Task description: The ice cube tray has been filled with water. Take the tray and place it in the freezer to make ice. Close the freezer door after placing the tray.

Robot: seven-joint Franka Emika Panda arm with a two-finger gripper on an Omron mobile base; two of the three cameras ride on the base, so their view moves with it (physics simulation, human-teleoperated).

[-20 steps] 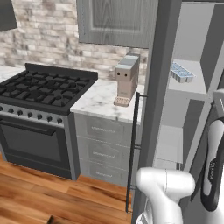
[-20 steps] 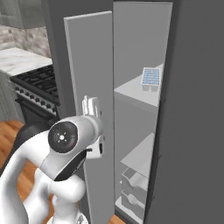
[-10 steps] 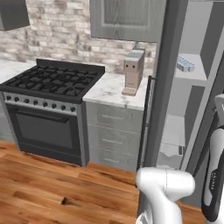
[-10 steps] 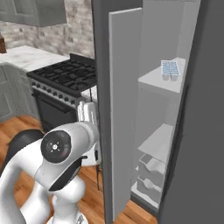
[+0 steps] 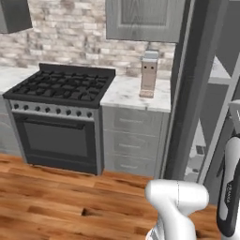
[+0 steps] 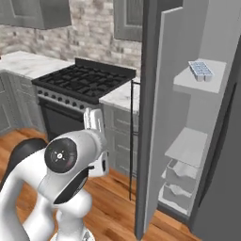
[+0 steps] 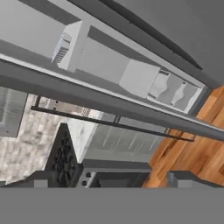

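We find the ice cube tray (image 6: 201,70) already resting on an upper shelf (image 6: 195,84) inside the freezer (image 6: 207,141), so the placing looks done. What remains, by our reckoning, is the closing: the freezer door (image 6: 155,117) stands swung wide, its slim black handle (image 7: 113,124) crossing the hand view. Our jaws are spread wide and hold nothing. The stove (image 5: 61,89) and marble table (image 5: 136,91) sit to the left, close to the door.
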